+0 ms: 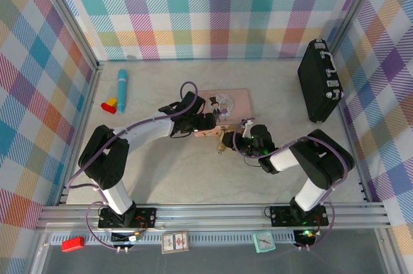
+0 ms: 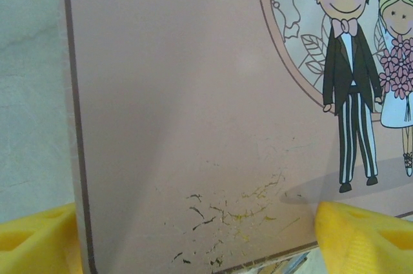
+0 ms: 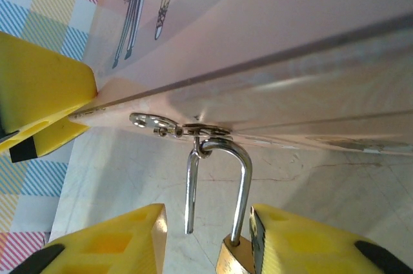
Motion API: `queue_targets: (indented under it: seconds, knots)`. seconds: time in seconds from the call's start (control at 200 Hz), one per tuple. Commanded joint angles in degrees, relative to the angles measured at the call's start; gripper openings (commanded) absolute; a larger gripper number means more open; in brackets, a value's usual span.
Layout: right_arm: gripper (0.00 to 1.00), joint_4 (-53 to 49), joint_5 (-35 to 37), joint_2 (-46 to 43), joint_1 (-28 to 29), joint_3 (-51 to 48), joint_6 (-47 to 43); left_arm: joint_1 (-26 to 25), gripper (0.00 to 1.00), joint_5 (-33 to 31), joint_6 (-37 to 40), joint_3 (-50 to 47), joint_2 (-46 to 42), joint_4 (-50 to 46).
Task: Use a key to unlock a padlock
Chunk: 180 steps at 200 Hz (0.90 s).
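A robotics lab test cell: a pale marble-patterned tabletop (image 1: 187,177) is boxed in by pastel plaid wall panels (image 1: 213,9) on a silver aluminium-profile frame (image 1: 213,211). Two black-and-white robot arms (image 1: 110,171) are bolted along the picture's lower edge.

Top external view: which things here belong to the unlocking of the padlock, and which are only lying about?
For the job:
padlock, hanging from the hasp of the pink tin
right claw, at the padlock
left claw, at the tin

Lying about:
blue tube
red and yellow block
black case
small clock
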Motion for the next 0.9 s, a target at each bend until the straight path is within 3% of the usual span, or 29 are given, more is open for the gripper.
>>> queue_targets:
  seconds: [0.0, 0.395, 0.895]
  knots:
    - [0.38, 4.06, 5.37, 1.63, 1.37, -2.0, 3.95, -0.58, 0.87, 0.19, -1.0, -0.91, -0.94, -1.79]
    - [0.3, 3.27, 13.38, 0.81, 3.99, -3.34, 5.48, -0.54, 0.88, -0.16, -2.03, -1.89, -1.65, -1.08]
    - [0.3, 7.94, 7.73, 7.57, 4.48, 0.35, 6.14, -0.55, 0.88, 0.03, -2.86, -3.3, -2.27, -0.23]
